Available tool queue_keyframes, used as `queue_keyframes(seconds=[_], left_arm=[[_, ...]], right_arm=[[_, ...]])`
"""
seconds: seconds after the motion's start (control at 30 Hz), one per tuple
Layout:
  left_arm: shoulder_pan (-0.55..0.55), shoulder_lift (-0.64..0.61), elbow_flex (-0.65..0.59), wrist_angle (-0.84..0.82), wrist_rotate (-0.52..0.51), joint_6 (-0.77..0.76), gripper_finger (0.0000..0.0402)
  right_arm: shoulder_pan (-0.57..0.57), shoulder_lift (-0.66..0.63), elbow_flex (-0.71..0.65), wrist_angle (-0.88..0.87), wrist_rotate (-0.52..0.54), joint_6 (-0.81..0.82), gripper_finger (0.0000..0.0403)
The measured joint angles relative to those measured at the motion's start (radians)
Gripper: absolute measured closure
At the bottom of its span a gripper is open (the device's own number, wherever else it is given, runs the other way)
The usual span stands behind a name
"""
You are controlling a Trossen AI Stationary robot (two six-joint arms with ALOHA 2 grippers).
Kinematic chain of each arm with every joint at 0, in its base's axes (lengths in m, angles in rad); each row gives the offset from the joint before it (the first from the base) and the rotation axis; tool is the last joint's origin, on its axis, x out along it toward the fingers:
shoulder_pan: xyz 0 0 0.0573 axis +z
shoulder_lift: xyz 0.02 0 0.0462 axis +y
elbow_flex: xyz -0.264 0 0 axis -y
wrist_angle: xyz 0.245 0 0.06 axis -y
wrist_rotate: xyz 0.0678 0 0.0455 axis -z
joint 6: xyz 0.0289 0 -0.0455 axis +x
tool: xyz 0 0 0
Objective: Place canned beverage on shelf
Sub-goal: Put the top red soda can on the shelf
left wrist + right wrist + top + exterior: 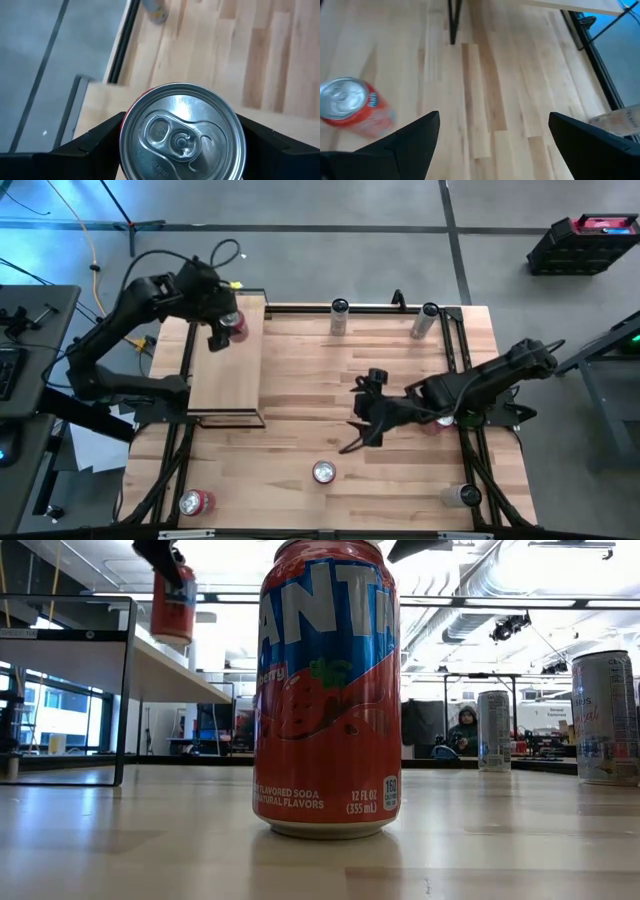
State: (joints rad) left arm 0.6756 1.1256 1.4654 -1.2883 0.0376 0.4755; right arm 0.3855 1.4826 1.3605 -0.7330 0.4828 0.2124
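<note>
The left gripper [225,330] was clamped on a red canned beverage [235,325], a smooth aluminium cylinder with a bright silver pull-tab lid [182,134], and held it above the far end of the shelf [225,375], a flat pale-wood board in a thin black metal frame directly beneath it. The right gripper [362,425] hung over the plank-striped table [400,480] with its fingers spread apart, a red Fanta can [323,471] standing near it.
</note>
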Motion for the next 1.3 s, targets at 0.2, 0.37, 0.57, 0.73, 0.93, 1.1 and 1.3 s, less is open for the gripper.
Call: queue_keyframes(seconds=[0.2,0.37,0.57,0.73,0.93,1.1,1.3], left_arm=[[0.138,0.001,-0.032,-0.057,0.055,0.091,0.0115],[0.157,-0.034,-0.054,-0.057,0.101,0.111,0.0115],[0.172,-0.201,-0.129,-0.122,0.103,0.098,0.0115],[0.175,-0.311,-0.223,-0.12,0.125,0.078,0.0115],[0.175,-0.368,-0.259,-0.112,0.137,0.079,0.0115],[0.175,-0.369,-0.259,-0.129,0.197,0.067,0.0115],[0.175,-0.297,-0.259,-0.177,0.145,0.064,0.0115]], right_arm=[[0.028,0.0,0.0,0.0,0.009,0.051,0.0043],[0.031,0.0,0.0,0.002,0.022,0.08,0.0043],[0.038,0.0,0.0,0.02,0.023,0.082,0.0043],[0.042,0.0,0.0,0.073,0.023,0.027,0.0043],[0.044,0.0,-0.001,0.105,0.019,0.023,0.0043],[0.049,0.0,-0.001,0.111,-0.018,0.013,0.0043],[0.033,0.001,0.017,0.117,-0.07,-0.084,0.0043]])
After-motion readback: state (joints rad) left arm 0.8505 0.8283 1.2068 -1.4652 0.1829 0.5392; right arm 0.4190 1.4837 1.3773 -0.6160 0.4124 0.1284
